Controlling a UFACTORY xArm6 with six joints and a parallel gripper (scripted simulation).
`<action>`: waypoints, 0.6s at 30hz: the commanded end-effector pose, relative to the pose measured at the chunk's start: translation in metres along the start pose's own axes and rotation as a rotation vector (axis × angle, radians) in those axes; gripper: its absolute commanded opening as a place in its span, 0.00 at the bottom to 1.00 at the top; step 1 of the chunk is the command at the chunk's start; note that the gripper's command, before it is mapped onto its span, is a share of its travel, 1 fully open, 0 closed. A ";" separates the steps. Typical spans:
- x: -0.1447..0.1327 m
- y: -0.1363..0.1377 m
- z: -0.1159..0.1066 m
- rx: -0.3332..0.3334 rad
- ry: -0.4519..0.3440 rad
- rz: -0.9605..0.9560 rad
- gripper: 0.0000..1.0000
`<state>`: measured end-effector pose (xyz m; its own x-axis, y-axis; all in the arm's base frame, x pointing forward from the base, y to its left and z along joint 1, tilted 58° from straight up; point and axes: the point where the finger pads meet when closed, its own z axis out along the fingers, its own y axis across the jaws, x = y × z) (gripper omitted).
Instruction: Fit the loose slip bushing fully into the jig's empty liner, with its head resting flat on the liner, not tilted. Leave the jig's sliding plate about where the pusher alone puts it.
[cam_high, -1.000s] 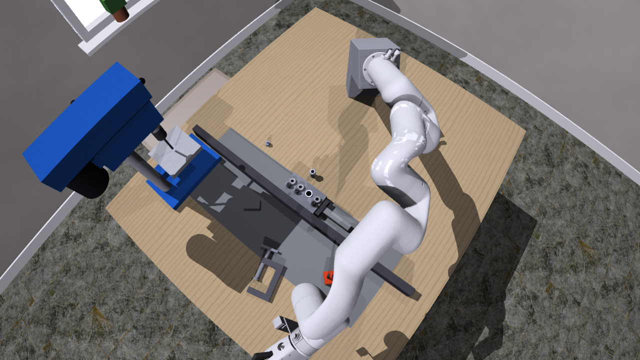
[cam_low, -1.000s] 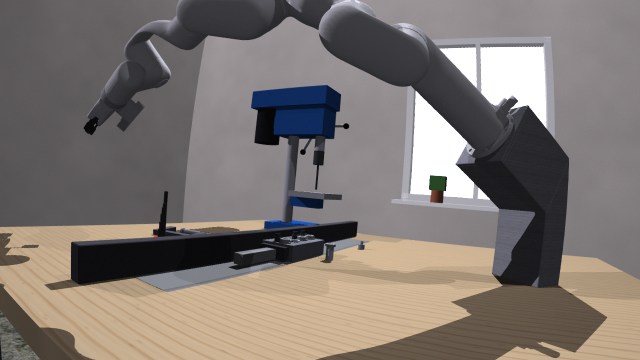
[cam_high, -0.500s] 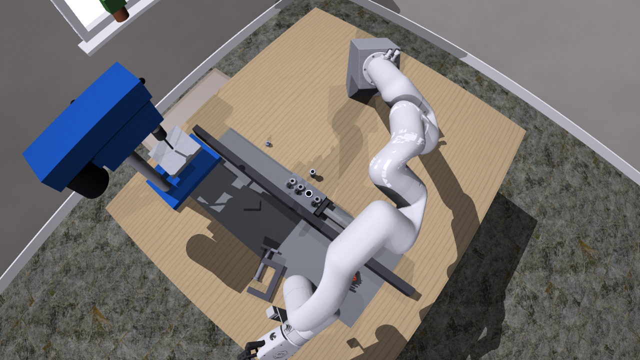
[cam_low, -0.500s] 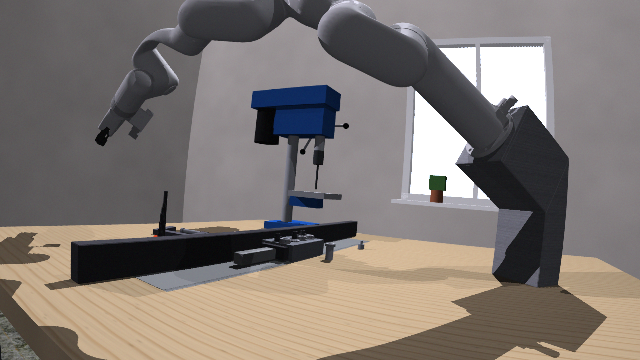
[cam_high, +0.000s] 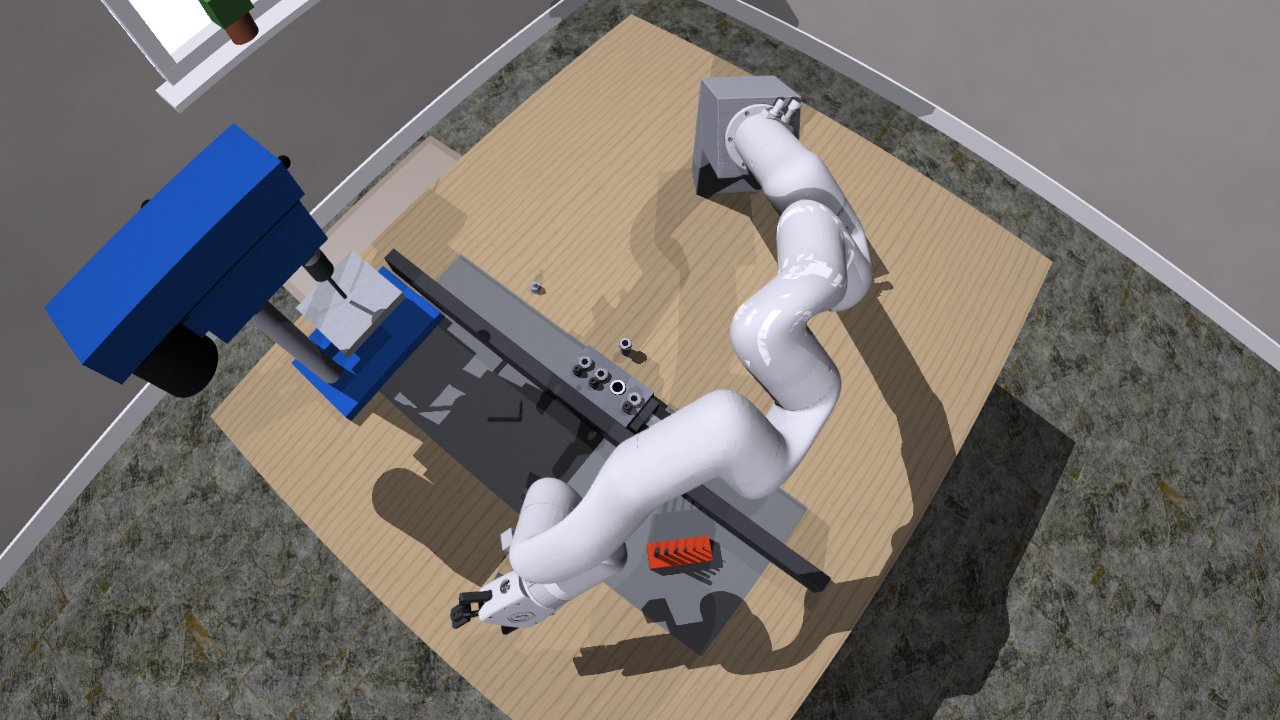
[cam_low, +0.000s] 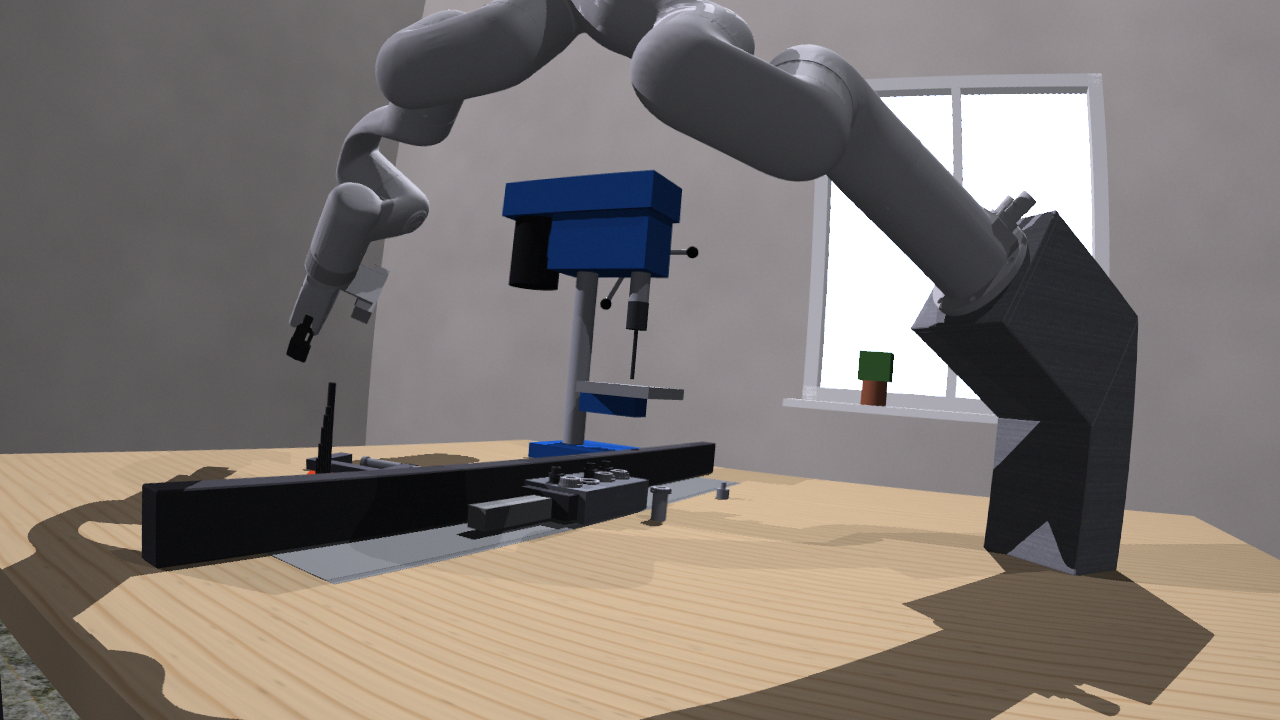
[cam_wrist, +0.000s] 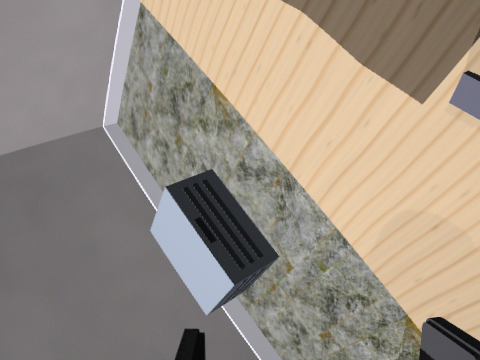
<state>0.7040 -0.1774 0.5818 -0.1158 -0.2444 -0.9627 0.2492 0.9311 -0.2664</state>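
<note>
One loose slip bushing (cam_high: 626, 344) stands upright on the table (cam_high: 939, 295), well away from my end effector (cam_high: 461, 612), beyond the black rail (cam_high: 501, 344) and just beside the sliding plate (cam_high: 597, 356) with its empty liner (cam_high: 617, 387). My fingers are spread wide, holding nothing. I judge it small, rigid, smooth metal, likely slippery; I would pinch its head squarely across, keeping it vertical.

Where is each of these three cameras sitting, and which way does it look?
Top: high overhead, looking down on the wooden table, the whole white arm and open claw.
Exterior: low at the table's edge, looking across at the blue drill press; arm arches above.
Wrist: on the arm's end, facing table edge and floor; claw fingers show.
Top and exterior share the drill press.
</note>
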 end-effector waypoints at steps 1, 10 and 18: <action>0.078 0.007 -0.005 -0.115 0.177 -0.004 1.00; 0.129 0.009 -0.008 -0.115 0.177 -0.004 1.00; 0.204 0.018 -0.028 -0.216 0.308 0.031 1.00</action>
<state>0.6810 -0.1971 0.4461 -0.2936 -0.2018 -0.9344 0.1229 0.9614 -0.2463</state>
